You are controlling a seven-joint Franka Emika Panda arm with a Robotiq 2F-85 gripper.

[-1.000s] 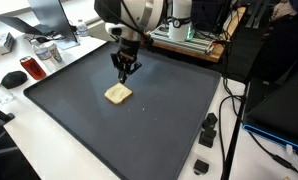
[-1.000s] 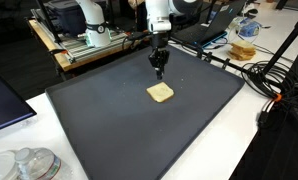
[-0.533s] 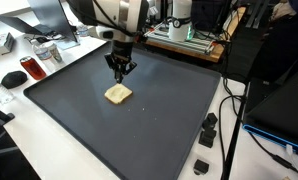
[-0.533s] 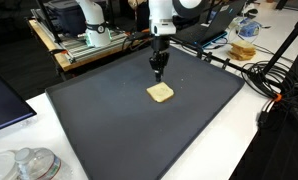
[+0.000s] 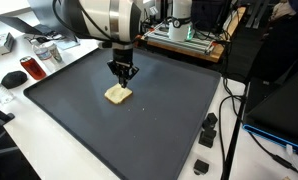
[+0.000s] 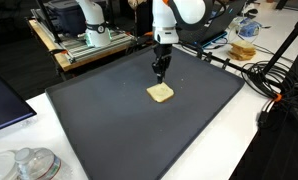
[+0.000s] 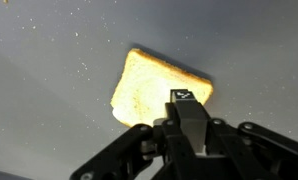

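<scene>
A slice of toasted bread (image 5: 117, 94) (image 6: 160, 93) lies flat on the dark mat (image 5: 139, 130), a little off its middle. My gripper (image 5: 123, 77) (image 6: 159, 74) hangs just above the slice's far edge, pointing down. In the wrist view the two fingers are nearly closed but still a little apart, and their tip overlaps the near right corner of the bread (image 7: 149, 85). The frames do not show whether the tip touches the bread.
The mat (image 6: 109, 130) covers most of the table. Past its edges are a red can (image 5: 31, 68), a black mouse (image 5: 11, 78), small black devices (image 5: 207, 130), cables (image 6: 279, 85), clear plastic lids (image 6: 27, 163) and a food tub (image 6: 246, 28). Equipment racks stand behind.
The arm has turned at the wrist and the gripper has sunk slightly toward the far edge of the bread. The bread has not moved.
</scene>
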